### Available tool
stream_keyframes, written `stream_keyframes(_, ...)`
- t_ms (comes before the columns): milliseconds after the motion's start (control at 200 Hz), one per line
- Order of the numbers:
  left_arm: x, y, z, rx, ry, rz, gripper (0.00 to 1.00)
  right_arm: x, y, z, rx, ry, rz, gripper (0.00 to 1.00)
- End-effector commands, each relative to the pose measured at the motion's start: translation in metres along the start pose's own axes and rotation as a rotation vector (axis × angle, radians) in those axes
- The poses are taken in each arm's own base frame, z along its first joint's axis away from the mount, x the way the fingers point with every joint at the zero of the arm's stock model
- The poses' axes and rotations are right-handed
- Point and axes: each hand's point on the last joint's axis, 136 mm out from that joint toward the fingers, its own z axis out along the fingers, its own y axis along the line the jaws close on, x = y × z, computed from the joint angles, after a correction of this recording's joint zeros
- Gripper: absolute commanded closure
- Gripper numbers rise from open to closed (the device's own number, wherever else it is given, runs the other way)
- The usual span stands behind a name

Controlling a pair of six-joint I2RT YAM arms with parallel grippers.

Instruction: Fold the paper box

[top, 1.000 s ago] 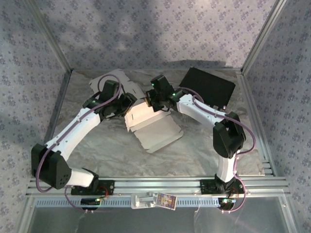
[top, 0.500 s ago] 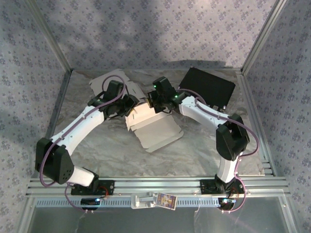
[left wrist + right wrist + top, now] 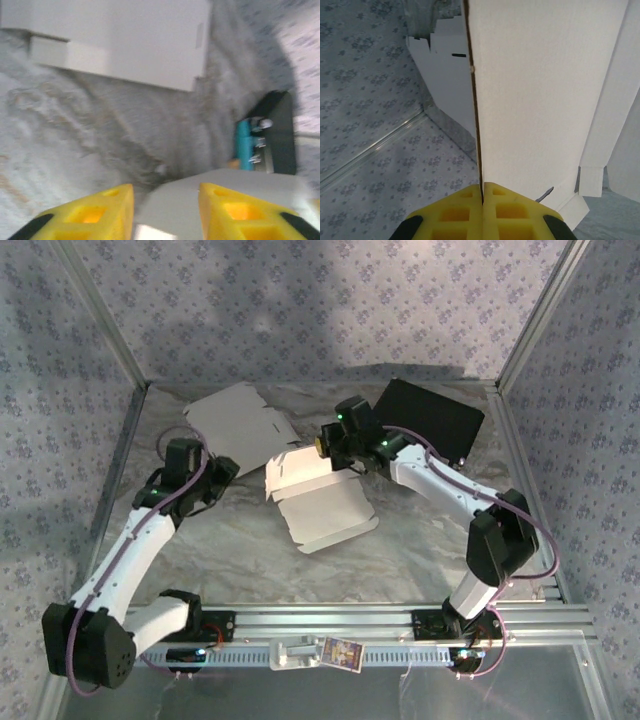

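Observation:
The white paper box (image 3: 325, 510) lies half open on the crumpled table cover, one panel raised at its far edge. My right gripper (image 3: 331, 452) is shut on that raised panel. In the right wrist view the yellow fingers (image 3: 517, 210) pinch the panel's (image 3: 545, 100) brown cut edge at the right gripper (image 3: 483, 192). My left gripper (image 3: 218, 472) hangs left of the box, apart from it. Its yellow fingers (image 3: 97, 215) stand apart at the left gripper (image 3: 166, 212) with nothing gripped, and the box's grey edge (image 3: 200, 195) lies just ahead.
A second flat white box blank (image 3: 238, 420) (image 3: 120, 40) lies at the back left. A black case (image 3: 430, 418) sits at the back right. Metal frame rails run along the left side (image 3: 118, 475) and near edge (image 3: 330, 618).
The left arm has drawn back to the left, off the box, with its jaws narrowing. The right gripper has shifted slightly right, still holding the panel.

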Motion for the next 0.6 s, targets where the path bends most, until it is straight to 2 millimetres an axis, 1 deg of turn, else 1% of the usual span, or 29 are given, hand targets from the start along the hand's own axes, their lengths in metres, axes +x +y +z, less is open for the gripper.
stream_keyframes(0, -0.001, -0.008, 0.005, 0.064, -0.004, 0.13, 0.7, 0.0, 0.002, 0.001, -0.034, 0.026, -0.051, 1.0)
stream_keyframes(130, 0.01, 0.007, 0.015, 0.044, 0.034, 0.225, 0.76, 0.012, -0.006, 0.017, -0.058, 0.081, -0.184, 1.0)
stream_keyframes(235, 0.013, 0.021, 0.013, 0.024, 0.013, 0.262, 0.76, 0.026, -0.012, 0.028, -0.093, 0.119, -0.258, 1.0)
stream_keyframes(280, 0.014, 0.024, 0.011, 0.031, -0.002, 0.273, 0.75, 0.031, -0.014, 0.031, -0.103, 0.132, -0.292, 1.0)
stream_keyframes(410, 0.019, 0.033, 0.009, 0.052, -0.021, 0.306, 0.74, 0.043, -0.014, 0.038, -0.158, 0.172, -0.39, 1.0)
stream_keyframes(490, 0.024, 0.038, 0.009, 0.064, -0.026, 0.344, 0.75, 0.051, -0.009, 0.039, -0.194, 0.199, -0.456, 1.0)
stream_keyframes(495, 0.024, 0.039, 0.009, 0.064, -0.026, 0.347, 0.75, 0.049, -0.016, 0.042, -0.18, 0.198, -0.458, 1.0)
stream_keyframes(505, 0.025, 0.04, 0.009, 0.064, -0.027, 0.355, 0.75, 0.046, -0.023, 0.044, -0.166, 0.197, -0.464, 1.0)
stream_keyframes(595, 0.031, 0.041, 0.009, 0.089, -0.041, 0.443, 0.75, 0.048, -0.033, 0.047, -0.173, 0.218, -0.512, 1.0)
